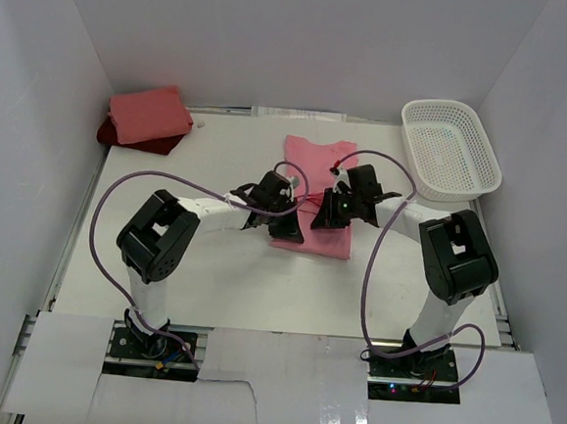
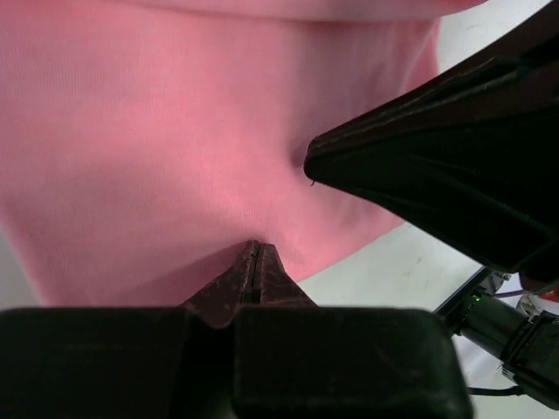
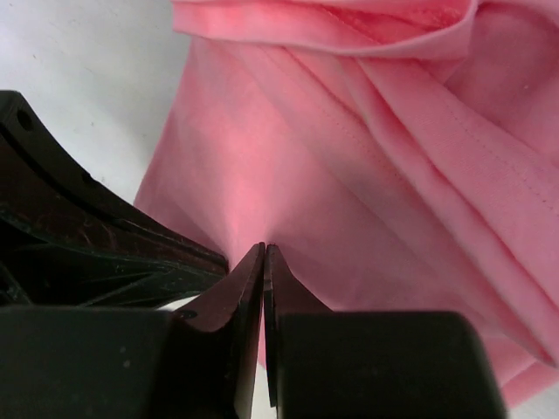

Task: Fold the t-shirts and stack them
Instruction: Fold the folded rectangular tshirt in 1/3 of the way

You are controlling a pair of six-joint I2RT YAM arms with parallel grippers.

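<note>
White table (image 1: pixel 239 277) holds rose pink t-shirt (image 1: pixel 319 156), left tool (image 2: pixel 254 262) and right tool (image 3: pixel 264 262) (both) clamping its cloth.

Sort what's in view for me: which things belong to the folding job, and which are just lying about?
Job: rose pink t-shirt, pinched by left hand and right hand; salmon pink t-shirt folded on the dark red t-shirt, far left corner.
Lying about: white mesh basket, far right.

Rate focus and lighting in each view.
Top external: even diffuse light, glare at the front edge, rose pink t-shirt sharp. Left wrist: cloth soft, left claw dark and blurred. Right wrist: seams crisp, right claw underexposed.
</note>
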